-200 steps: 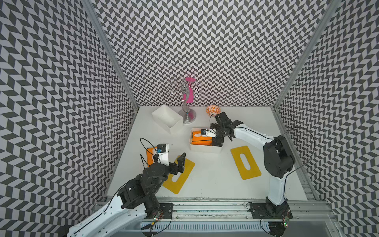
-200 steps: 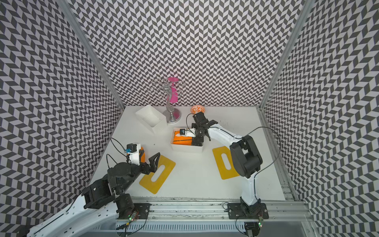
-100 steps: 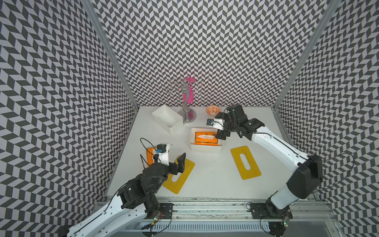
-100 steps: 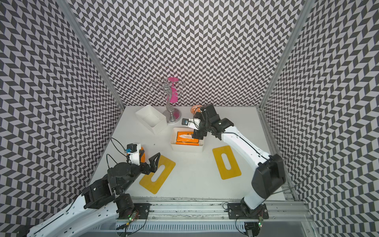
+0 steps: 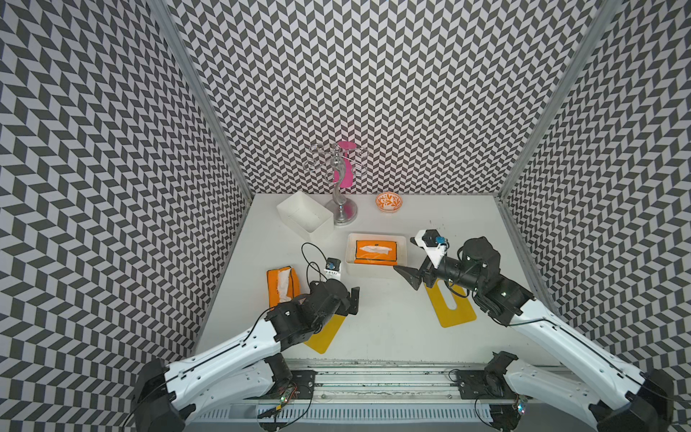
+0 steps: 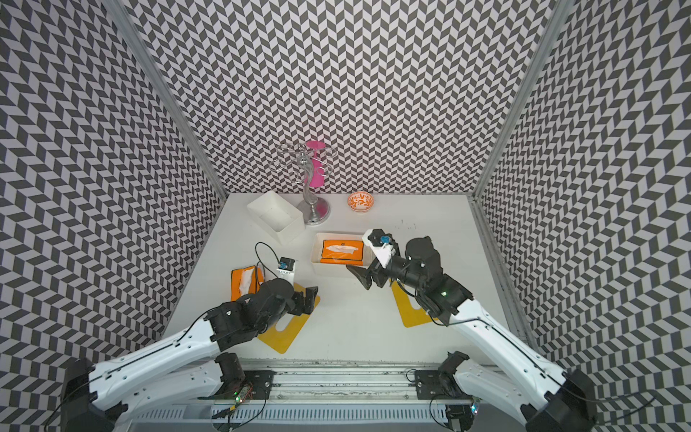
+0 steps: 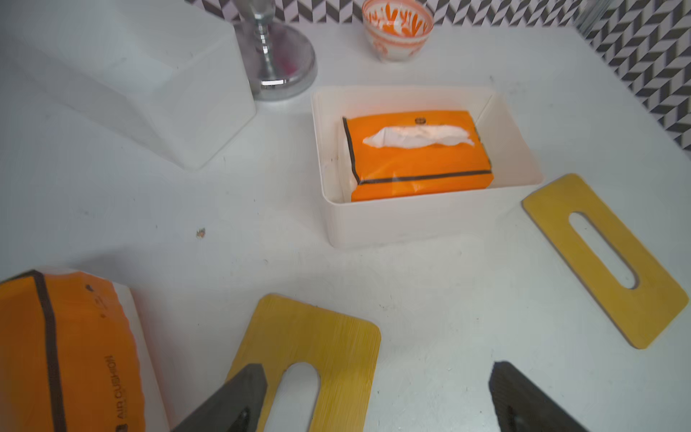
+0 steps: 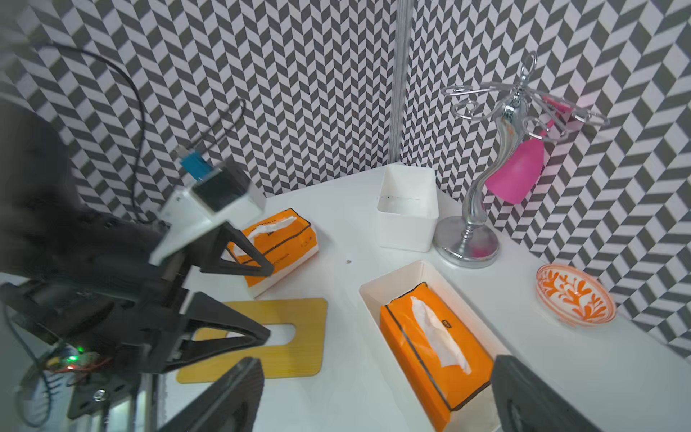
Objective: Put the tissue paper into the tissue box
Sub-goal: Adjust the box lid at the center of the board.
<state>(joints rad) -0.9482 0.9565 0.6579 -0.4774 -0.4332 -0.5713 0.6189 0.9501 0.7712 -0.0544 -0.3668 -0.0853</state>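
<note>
Top views both show a white table [image 5: 392, 325] walled on three sides by black-and-white chevron panels. The left arm [image 5: 232, 355] and right arm [image 5: 553, 333] reach in from the near edge.

The tissue box [image 5: 370, 272], white and without its lid, sits near the middle of the table. One orange tissue pack [image 5: 375, 250] lies flat inside it, slot side up, with white tissue showing through the slot. A second tissue pack [image 5: 282, 284] lies on the table close to the left wall, just beside the left arm's wrist.

An empty white box [image 5: 304, 216] stands toward the back, next to a silver stand [image 5: 338, 183] with a pink glass [image 5: 346, 172] hanging from it. A yellow slotted lid [image 5: 461, 316] lies flat under the right arm's wrist, and another yellow lid [image 5: 323, 336] lies partly under the left arm.

In the left wrist view, the left gripper [image 7: 377, 374] has its jaws spread wide with nothing between them, one finger over the lid's left edge. In the right wrist view, the right gripper [image 8: 377, 362] is likewise wide apart and empty, beside the tissue box's near right corner.

A small orange-patterned bowl [image 5: 389, 202] sits at the back.
</note>
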